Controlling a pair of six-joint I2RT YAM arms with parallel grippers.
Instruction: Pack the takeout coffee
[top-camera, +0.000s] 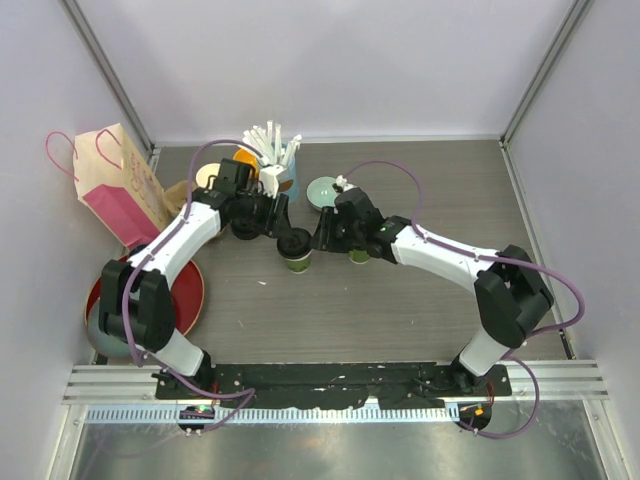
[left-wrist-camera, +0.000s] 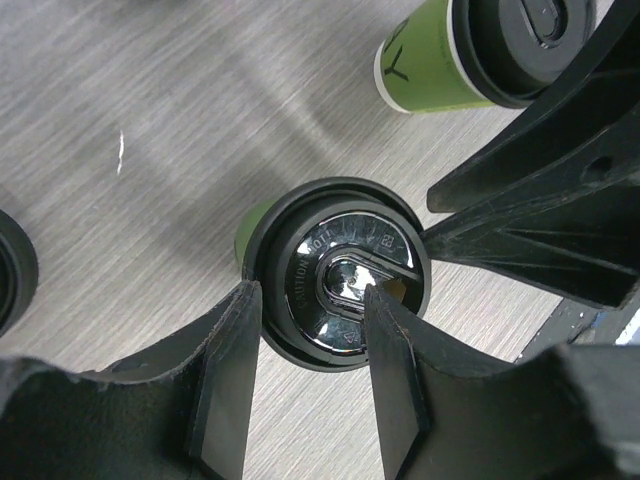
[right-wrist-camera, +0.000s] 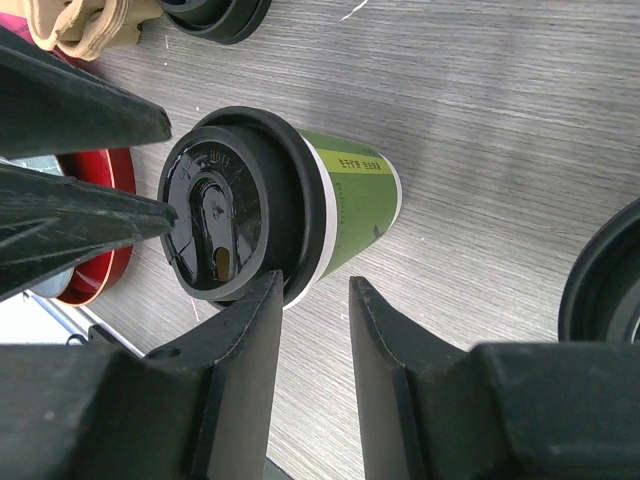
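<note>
Left wrist view: lidded cup (left-wrist-camera: 335, 275) upright mid-counter, second cup (left-wrist-camera: 435, 60) near it. Left jaws apart, over its lid, not clamped. Right jaws apart alongside, holding nothing. Suggest centring one pair on the wall below the rim before closing; keep it upright.

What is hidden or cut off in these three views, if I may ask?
Top view: the second green cup is mostly hidden under the right arm.
Left wrist view: that cup's lid runs past the top edge.
Right wrist view: a black lid is cut off by the right edge; its cup is unseen.
Top view: the paper bag hides its contents behind its walls.
</note>
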